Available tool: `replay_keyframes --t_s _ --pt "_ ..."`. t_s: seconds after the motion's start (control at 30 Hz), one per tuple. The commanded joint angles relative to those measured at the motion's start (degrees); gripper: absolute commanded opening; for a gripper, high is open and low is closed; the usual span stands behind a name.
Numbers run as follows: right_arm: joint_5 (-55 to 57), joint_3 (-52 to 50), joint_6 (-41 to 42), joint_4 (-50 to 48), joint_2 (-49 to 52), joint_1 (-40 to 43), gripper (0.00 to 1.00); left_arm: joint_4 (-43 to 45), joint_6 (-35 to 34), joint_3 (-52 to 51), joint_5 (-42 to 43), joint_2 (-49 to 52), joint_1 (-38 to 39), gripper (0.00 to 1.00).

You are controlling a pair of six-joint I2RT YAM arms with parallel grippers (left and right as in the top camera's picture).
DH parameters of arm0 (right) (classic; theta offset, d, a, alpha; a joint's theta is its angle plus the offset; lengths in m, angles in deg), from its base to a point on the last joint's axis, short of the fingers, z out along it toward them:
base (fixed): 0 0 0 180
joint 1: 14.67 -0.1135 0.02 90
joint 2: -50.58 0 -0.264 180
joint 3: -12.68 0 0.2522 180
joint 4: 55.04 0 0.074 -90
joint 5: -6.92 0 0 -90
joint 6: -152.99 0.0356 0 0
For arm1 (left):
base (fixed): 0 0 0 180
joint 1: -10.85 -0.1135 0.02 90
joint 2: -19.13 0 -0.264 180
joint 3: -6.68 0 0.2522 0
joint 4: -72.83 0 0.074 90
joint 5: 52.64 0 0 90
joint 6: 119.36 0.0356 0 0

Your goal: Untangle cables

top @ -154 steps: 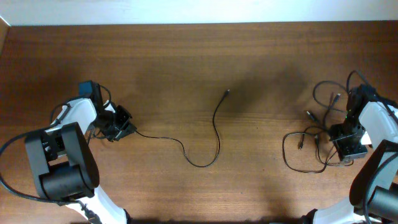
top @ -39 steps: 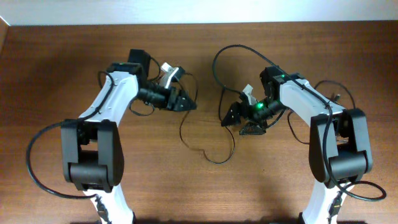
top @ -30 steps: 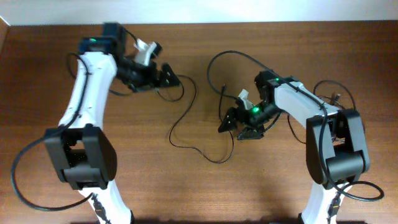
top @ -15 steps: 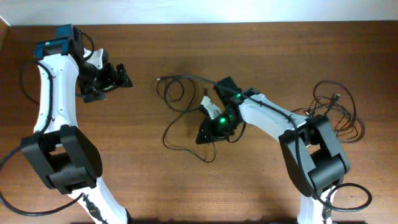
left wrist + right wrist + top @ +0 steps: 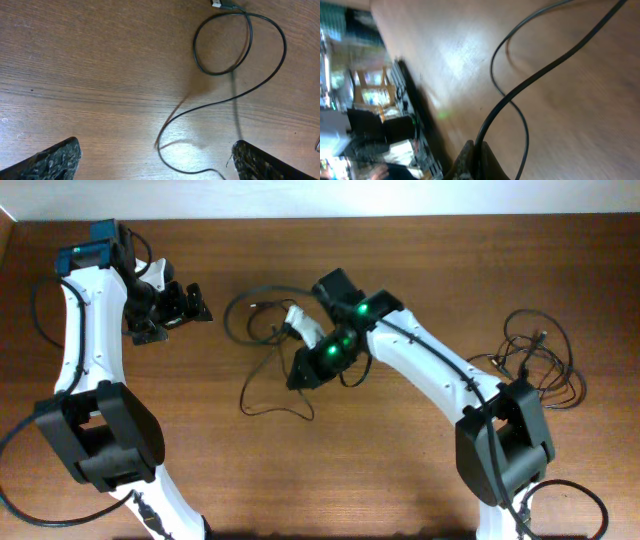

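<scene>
The loose cable [image 5: 244, 402] is spread left of the middle of the table [image 5: 400, 480], with a small loop at its upper end and a slack bend below. The tangled cables [image 5: 545, 365] are left in a heap at the right edge, well apart from it. The right gripper [image 5: 298, 376] is stretched far across the table and its jaws are pressed together on the loose cable, as is shown plainly in the right wrist view, where the cord [image 5: 545, 65] is seen running straight into the closed fingertips [image 5: 474, 159]. The grip is judged to be taken on the middle stretch so that this one cord can be laid out on its own. The left gripper [image 5: 185, 302] is held above bare wood at the far left with its jaws wide apart and nothing between them; in its own view only the cable's loop [image 5: 220, 72] is seen ahead of the fingers [image 5: 55, 160], untouched, so the arm is judged to be kept out of the way.

Against the view of half a second ago, the right gripper is found further to the left and slightly higher, and the loop and lower bend are shifted leftward with it. A second ago those jaws were apart. The left arm is unchanged over the last half second
</scene>
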Motion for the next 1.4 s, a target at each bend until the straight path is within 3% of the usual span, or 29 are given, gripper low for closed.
replay_keyframes --t_s 0.0,0.1,0.23,0.33,0.47,0.67,0.77,0.87,0.97,1.07,1.17,1.23,1.37 --pt "-1.66 0.0 -14.38 3.54 -1.31 -4.09 0.04 -0.07 -0.74 0.35 -0.42 -0.22 -0.24 0.99" --pt "0.04 -0.24 -20.61 6.54 -1.31 -6.03 0.04 -0.07 -0.74 0.35 -0.39 -0.22 -0.24 0.99" --pt "0.79 -0.17 -19.19 6.73 -1.31 -4.96 0.04 -0.07 -0.74 0.35 -0.42 -0.22 -0.24 0.99" --pt "6.78 -0.2 -5.9 5.57 -1.31 -2.84 0.04 -0.07 -0.76 0.35 -0.42 -0.22 -0.24 0.99" --pt "29.66 -0.2 21.49 6.93 -1.31 1.66 0.04 -0.07 -0.74 0.35 -0.42 -0.22 -0.24 0.99" --pt "31.3 -0.2 31.45 0.35 -1.31 5.86 0.04 -0.07 -0.74 0.35 -0.42 -0.22 -0.24 0.99" --pt "36.89 -0.2 40.09 -1.88 -1.31 6.14 0.04 -0.07 -0.74 0.35 -0.42 -0.22 -0.24 0.99" --pt "43.06 -0.2 42.99 -3.04 -1.31 6.03 0.04 -0.07 -0.74 0.35 -0.39 -0.22 -0.24 0.99" --pt "40.15 -0.17 34.21 -7.52 -1.36 6.12 0.04 -0.07 -0.76 0.35 -0.42 -0.22 -0.24 0.99" --pt "23.08 0.66 17.51 -10.45 -2.03 7.23 0.04 -0.07 -0.74 0.35 -0.39 -0.22 -0.24 0.99" --pt "6.82 0.96 9.29 -10.05 -2.45 8.76 0.04 -0.07 -0.74 0.35 -0.42 -0.22 -0.24 0.99" --pt "1.33 0.94 3.5 -7.89 -2.43 9.14 0.04 -0.07 -0.74 0.35 -0.39 -0.22 -0.24 0.99" --pt "-11.34 0.87 -20.81 1.64 -2.38 8.98 0.04 -0.07 -0.74 0.35 -0.39 -0.22 -0.24 0.99"
